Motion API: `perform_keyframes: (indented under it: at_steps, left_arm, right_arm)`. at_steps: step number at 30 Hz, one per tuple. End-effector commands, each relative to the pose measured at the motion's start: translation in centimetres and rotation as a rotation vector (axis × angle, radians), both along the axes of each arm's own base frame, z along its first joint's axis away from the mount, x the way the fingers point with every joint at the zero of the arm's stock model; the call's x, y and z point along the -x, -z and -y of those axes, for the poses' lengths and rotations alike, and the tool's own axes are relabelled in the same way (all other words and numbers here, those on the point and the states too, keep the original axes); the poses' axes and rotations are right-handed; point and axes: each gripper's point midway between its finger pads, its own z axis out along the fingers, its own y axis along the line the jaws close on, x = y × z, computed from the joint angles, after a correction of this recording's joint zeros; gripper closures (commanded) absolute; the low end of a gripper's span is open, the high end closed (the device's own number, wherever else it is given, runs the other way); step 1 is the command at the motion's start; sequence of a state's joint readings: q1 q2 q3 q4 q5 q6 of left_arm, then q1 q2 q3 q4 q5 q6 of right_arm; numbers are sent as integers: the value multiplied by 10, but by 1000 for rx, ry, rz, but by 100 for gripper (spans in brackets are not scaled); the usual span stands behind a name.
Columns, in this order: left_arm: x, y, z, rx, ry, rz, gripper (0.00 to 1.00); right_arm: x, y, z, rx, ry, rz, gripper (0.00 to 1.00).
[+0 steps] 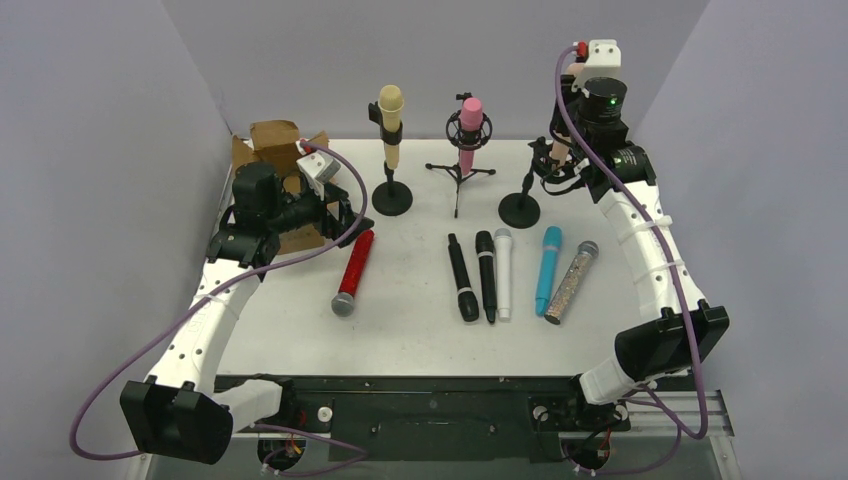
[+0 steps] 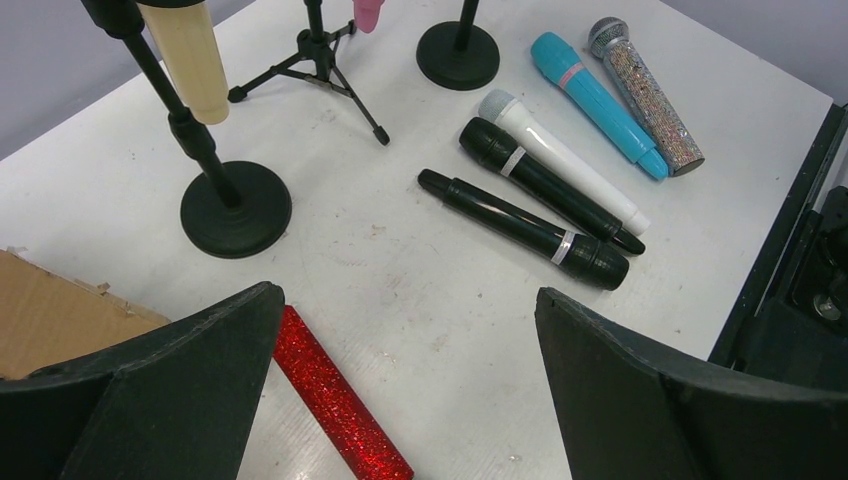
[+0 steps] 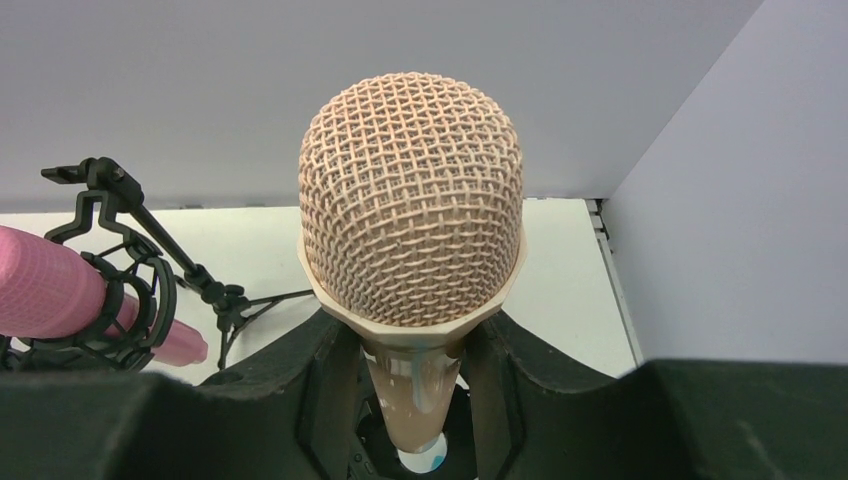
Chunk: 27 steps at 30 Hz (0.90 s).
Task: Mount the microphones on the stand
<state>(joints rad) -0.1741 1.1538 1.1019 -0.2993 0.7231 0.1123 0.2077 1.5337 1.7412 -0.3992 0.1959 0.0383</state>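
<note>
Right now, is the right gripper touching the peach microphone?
Touching. The right wrist view shows the right gripper closed on the peach microphone, its fingers pressing both sides of the handle.

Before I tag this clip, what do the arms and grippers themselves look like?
The left arm and right arm have white shells, black joints and a purple cable each. The left gripper and right gripper have broad matte-black fingers. A green light glows on the right wrist.
</note>
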Motion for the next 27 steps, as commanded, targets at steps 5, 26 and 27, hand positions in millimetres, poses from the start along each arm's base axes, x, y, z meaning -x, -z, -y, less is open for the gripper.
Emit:
perform_keyframes:
  at_steps: [5, 26, 27]
  left_arm:
    - [-3, -10, 0, -7, -7, 54, 4]
    - [-10, -8, -2, -21, -32, 72, 4]
    - [-10, -8, -3, -21, -34, 74, 4]
  right_arm:
    - [3, 2, 10, -4, 44, -17, 100]
    - [13, -7, 12, -13, 53, -22, 100]
    - [12, -5, 13, -11, 59, -27, 100]
